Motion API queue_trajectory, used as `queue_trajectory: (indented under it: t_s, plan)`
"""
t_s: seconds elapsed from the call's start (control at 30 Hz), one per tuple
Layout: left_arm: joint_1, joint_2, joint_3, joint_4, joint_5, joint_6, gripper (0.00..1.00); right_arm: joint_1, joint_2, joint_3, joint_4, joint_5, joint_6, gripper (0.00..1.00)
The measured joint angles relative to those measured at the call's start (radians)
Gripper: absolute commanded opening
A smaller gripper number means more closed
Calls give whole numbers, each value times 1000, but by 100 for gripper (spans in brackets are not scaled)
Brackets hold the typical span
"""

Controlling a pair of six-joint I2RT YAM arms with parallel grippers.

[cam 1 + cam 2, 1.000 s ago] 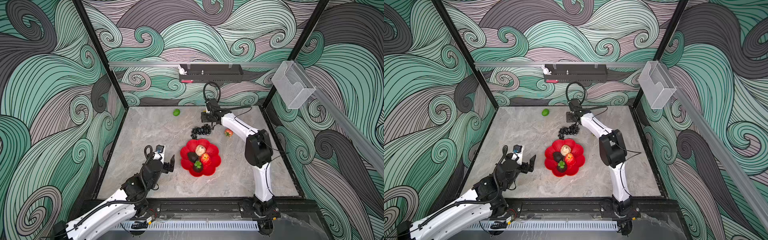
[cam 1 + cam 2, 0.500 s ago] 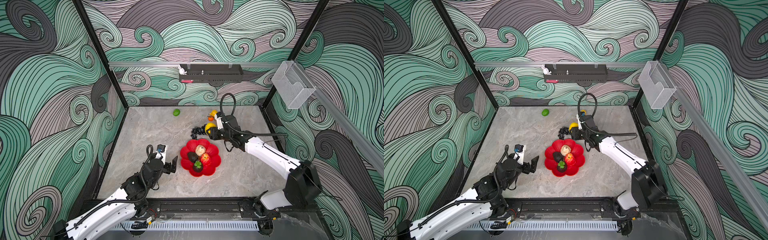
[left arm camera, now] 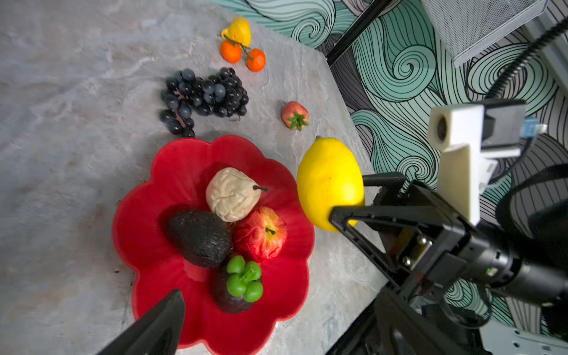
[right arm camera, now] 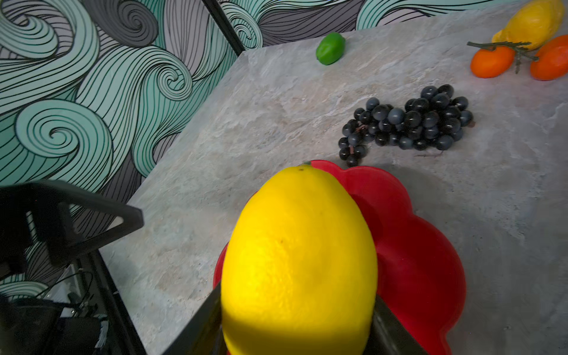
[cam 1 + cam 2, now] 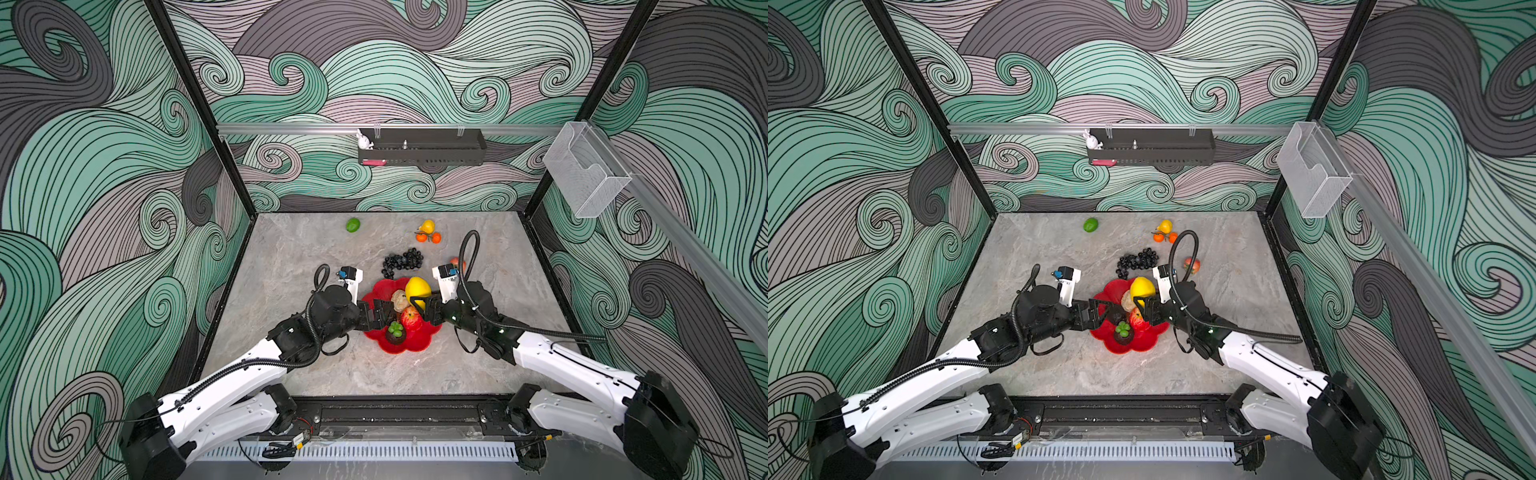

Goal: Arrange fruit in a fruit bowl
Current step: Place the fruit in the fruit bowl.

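Observation:
The red scalloped fruit bowl (image 5: 415, 343) (image 5: 1142, 345) sits mid-table and holds a beige pear (image 3: 230, 193), a dark avocado (image 3: 199, 238), a red apple (image 3: 261, 233) and a mangosteen (image 3: 236, 289) with a green cap. My right gripper (image 5: 420, 306) (image 4: 298, 332) is shut on a big yellow lemon (image 5: 417, 289) (image 4: 299, 261), hanging above the bowl's far right rim. My left gripper (image 5: 376, 313) (image 3: 281, 307) stands open and empty over the bowl's left rim, facing the right gripper.
Behind the bowl lies a black grape bunch (image 5: 402, 262). A small red fruit (image 5: 456, 262) sits to its right. A small lemon with two tangerines (image 5: 428, 232) and a green lime (image 5: 353, 225) lie near the back wall.
My right arm has swung from the back of the table to the bowl, carrying the big lemon. My left gripper has moved right, up to the bowl's left rim.

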Motion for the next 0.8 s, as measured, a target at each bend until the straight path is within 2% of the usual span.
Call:
queue_trajectory:
  t_s: [0.13, 0.3, 0.8]
  plan:
    - [0, 61, 45, 18, 91, -61, 99, 85, -24, -55, 75, 37, -39, 54]
    - [0, 127, 68, 50, 147, -109, 96, 153, -37, -72, 128, 73, -94, 54]
    - [-2, 163, 69, 100, 201, -154, 81, 227, -58, -90, 209, 135, -145, 54]
